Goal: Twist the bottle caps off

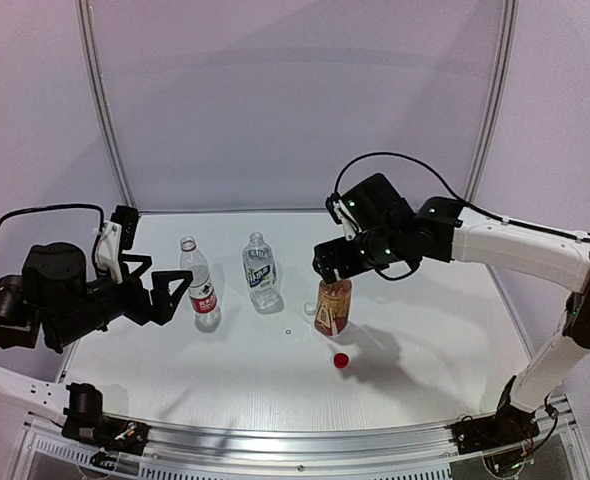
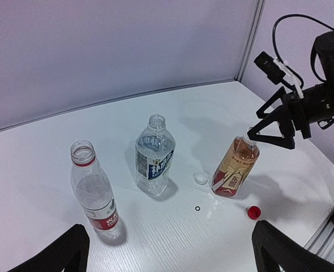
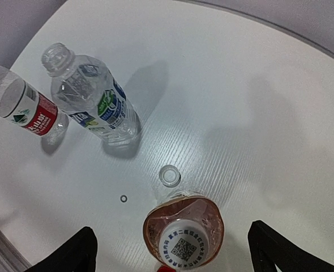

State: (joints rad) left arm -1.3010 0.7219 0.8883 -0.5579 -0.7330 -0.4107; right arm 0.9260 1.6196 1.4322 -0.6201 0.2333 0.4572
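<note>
Top external view has two bottles done, the red-label bottle (image 1: 203, 290) and green-blue bottle (image 1: 262, 270) standing capless, while the amber bottle (image 1: 332, 308) still wears its white cap (image 3: 183, 246) beneath the right gripper (image 1: 333, 272), jaws spread wide, the left gripper (image 1: 178, 298) gaping too.

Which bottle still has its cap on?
The amber bottle with the red-gold label: its white printed cap is on. The red-label bottle and the green-blue-label bottle both have open necks.
</note>
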